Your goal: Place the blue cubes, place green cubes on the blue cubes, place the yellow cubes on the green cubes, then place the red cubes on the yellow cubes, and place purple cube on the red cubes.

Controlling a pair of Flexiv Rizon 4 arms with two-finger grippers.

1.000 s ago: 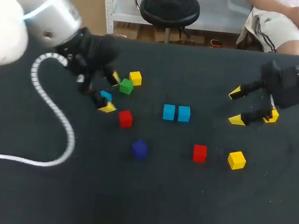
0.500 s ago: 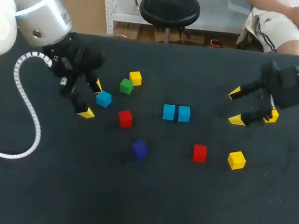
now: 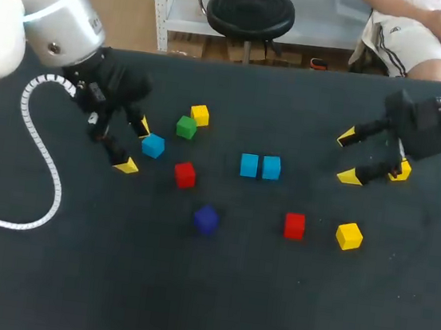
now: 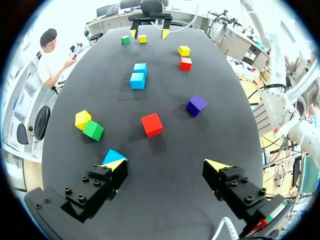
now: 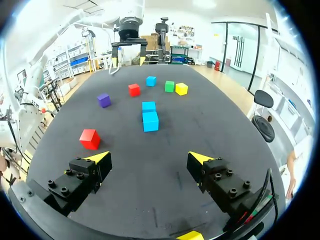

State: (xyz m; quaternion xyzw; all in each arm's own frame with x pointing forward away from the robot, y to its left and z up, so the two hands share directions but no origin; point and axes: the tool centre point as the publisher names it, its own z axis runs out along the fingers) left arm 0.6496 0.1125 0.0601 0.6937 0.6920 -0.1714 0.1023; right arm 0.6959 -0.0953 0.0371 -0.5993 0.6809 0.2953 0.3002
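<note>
So, barely started: two blue cubes (image 3: 260,167) paired on tabletop (image 3: 268,300), third blue cube (image 3: 153,146) loose by left end effector (image 3: 135,146), nothing stacked. That one and right end effector (image 3: 348,156) both wide open, empty.

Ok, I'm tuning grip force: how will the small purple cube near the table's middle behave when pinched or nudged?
The small purple cube looks rigid and flat-faced, so it should probably slide rather than roll when nudged. Being small, it is likely light, so a gentle pinch on opposite faces should hold it.
</note>
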